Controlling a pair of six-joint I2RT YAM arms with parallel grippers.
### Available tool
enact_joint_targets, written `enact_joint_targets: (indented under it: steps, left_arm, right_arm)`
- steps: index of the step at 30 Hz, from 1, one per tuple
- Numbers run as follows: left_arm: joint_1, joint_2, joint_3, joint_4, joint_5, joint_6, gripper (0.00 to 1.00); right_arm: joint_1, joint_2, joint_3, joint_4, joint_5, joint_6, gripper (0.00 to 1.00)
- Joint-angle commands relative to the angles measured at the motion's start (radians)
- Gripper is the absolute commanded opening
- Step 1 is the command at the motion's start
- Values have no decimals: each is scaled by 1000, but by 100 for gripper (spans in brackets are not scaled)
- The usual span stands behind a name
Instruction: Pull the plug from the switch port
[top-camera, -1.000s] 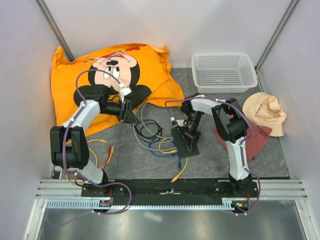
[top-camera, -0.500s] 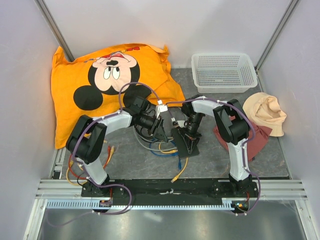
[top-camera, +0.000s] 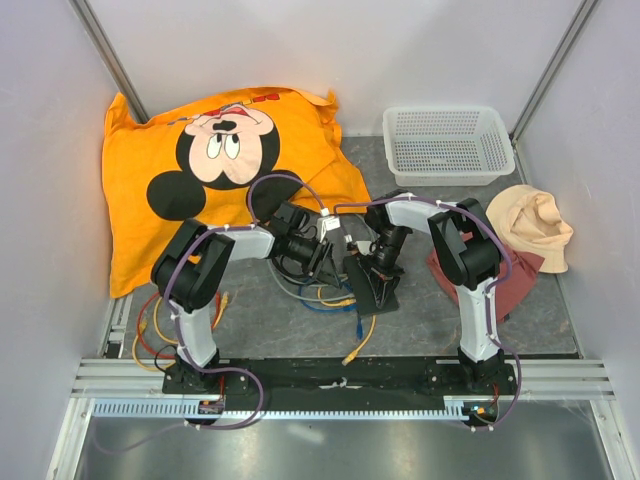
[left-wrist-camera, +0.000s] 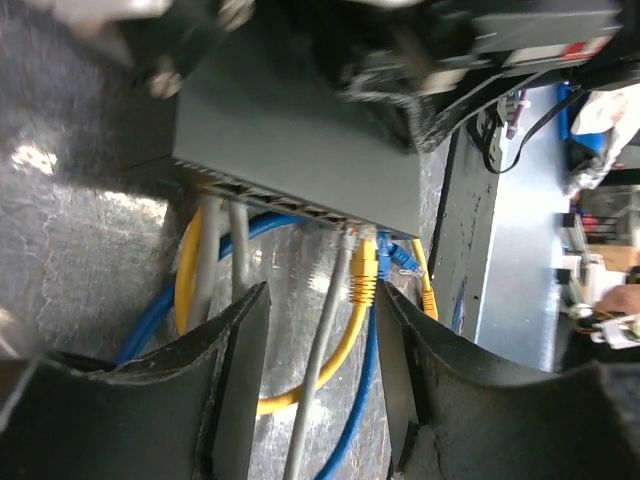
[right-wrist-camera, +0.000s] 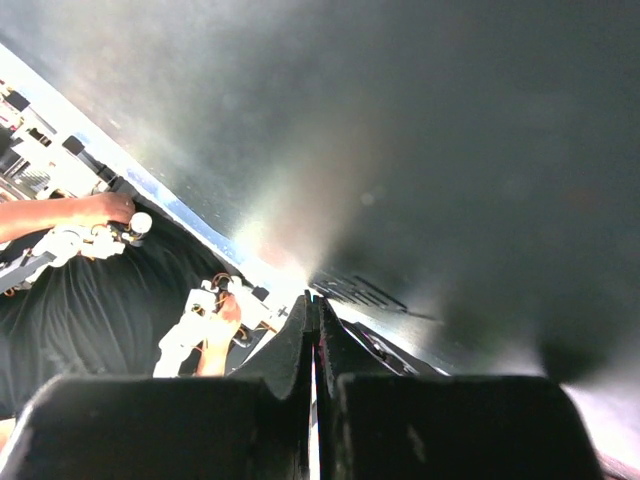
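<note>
The switch (top-camera: 373, 290) is a flat black box lying at the table's middle, with its port edge facing left. In the left wrist view the switch (left-wrist-camera: 290, 130) carries grey, yellow and blue cables along that edge. A yellow plug (left-wrist-camera: 363, 272) and a grey plug (left-wrist-camera: 345, 245) sit side by side in their ports. My left gripper (left-wrist-camera: 320, 370) is open just short of them, and both cables run between its fingers (left-wrist-camera: 238, 380). My right gripper (right-wrist-camera: 313, 310) is shut with nothing in it, its tips pressed on the switch's dark top (right-wrist-camera: 450, 150).
An orange Mickey shirt (top-camera: 220, 150) covers the back left. A white mesh basket (top-camera: 440, 143) stands at the back right, with a beige hat (top-camera: 530, 225) and maroon cloth (top-camera: 515, 275) in front of it. Loose cables (top-camera: 215, 305) trail at the near left and a yellow cable end (top-camera: 350, 355) lies near the front.
My left arm has swung right from the shirt's edge to the switch's port side, and its jaws have widened a little. The right arm has not moved.
</note>
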Motion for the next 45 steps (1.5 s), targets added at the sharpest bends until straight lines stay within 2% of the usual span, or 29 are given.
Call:
enact_joint_targets:
  steps: [1,7,19,29,37,45]
  left_arm:
    - [-10,58,32,52,49,-53,52]
    - [-23,89,21,123,88,-113,49]
    - [-52,149,67,135,157,-142,40]
    - [-61,174,71,126,163,-156,38]
    - [-61,181,66,241,126,-279,38]
    - [-61,207,89,239,158,-276,34]
  right_arm:
    - [-6,118,-40,395,271,-37,0]
    - [-12,128,-46,397,248,-35,0]
    - [-11,144,-43,397,242,-35,0]
    - [-12,159,-36,397,243,-35,0]
    - [-15,159,-34,395,242,-31,0]
    - [-15,161,-34,395,240,-31,0]
